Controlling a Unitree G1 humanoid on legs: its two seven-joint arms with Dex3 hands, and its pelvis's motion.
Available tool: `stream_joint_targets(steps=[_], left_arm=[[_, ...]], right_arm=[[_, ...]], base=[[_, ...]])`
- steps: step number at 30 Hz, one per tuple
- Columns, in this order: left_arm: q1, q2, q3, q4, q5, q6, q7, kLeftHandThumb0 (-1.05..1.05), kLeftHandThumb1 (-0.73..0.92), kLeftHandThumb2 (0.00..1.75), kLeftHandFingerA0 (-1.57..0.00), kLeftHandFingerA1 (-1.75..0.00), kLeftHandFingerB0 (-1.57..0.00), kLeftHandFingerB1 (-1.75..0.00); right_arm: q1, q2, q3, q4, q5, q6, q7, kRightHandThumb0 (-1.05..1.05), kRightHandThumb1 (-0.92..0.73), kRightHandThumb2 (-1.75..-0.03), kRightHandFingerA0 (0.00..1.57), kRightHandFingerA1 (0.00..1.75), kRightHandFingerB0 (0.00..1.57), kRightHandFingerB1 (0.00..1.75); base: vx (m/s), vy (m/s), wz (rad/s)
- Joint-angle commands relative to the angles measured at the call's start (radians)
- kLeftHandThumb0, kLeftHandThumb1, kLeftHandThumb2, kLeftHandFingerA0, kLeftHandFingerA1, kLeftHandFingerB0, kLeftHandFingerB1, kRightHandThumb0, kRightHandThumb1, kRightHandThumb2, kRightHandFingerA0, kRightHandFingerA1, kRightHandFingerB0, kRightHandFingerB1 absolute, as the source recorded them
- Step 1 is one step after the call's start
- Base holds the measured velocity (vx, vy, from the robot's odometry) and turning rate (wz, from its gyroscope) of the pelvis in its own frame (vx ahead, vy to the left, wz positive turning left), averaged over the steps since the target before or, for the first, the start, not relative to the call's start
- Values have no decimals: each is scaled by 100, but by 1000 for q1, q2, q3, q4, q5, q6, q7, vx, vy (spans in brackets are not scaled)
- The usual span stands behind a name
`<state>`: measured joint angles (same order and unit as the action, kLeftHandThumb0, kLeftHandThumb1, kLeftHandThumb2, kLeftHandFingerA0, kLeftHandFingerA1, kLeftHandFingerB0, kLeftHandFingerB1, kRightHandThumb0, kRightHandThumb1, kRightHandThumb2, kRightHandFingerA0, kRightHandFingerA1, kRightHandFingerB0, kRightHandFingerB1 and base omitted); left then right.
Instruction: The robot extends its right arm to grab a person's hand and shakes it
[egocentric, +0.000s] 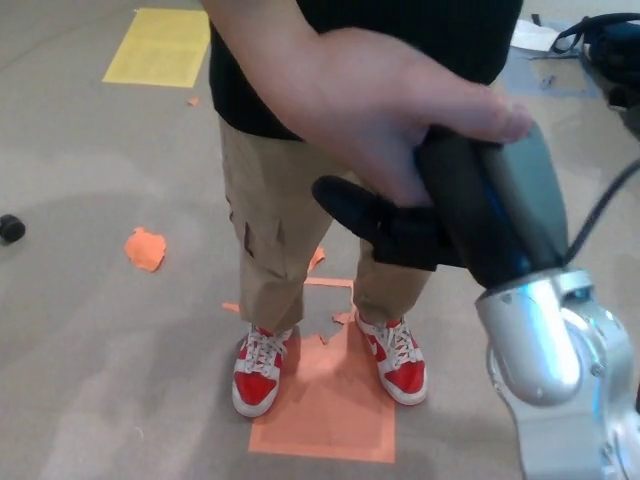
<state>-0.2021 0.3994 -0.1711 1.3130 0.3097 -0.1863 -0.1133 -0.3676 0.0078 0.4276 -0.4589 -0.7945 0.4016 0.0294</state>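
The robot's right hand (440, 215) reaches up from the lower right on a silver forearm (555, 370) and is clasped with the person's hand (385, 115), which comes in from the upper left and lies over the top of it. The person's thumb runs along the upper edge of the black hand, and the palm and fingers wrap down over its left side, so the two are pressed together high in the middle of the view. The robot's dark fingers are still mostly open against the lower part of the person's hand, one thick finger (350, 203) jutting out to the left beneath the person's palm. Behind the clasp stands the person in a black shirt (250, 105) and tan cargo trousers (275, 235), with red and white shoes (258, 372) planted on an orange square (330, 405) taped to the grey floor (90, 350). A yellow sheet (160, 45) lies far off at the upper left, and an orange scrap (145, 248) sits on the floor to the left of the legs.
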Motion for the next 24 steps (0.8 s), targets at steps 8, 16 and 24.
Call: stream_joint_targets(steps=[8, 16, 24], left_arm=[[-7, 15, 0, 2, 3, 14, -4, -36, 50, 110, -1, -47, -1, -47], [-24, 18, 7, 4, -6, 11, -23, -35, 53, 111, 0, -47, 0, -47], [-39, 28, -13, 4, 12, 11, -31, -79, 92, 75, -17, -32, -11, -28]], right_arm=[[-234, 23, -85, 864, 134, -76, -56, -39, -62, -58, 84, 72, 36, 40], [-245, 27, -82, 877, 129, -105, -80, -44, -65, -61, 74, 81, 36, 41], [-62, 9, -30, 209, 44, -93, -25, -51, -66, -59, 48, 42, 34, 37]], base=[[0, 0, 0], [0, 0, 0], [0, 0, 0]])
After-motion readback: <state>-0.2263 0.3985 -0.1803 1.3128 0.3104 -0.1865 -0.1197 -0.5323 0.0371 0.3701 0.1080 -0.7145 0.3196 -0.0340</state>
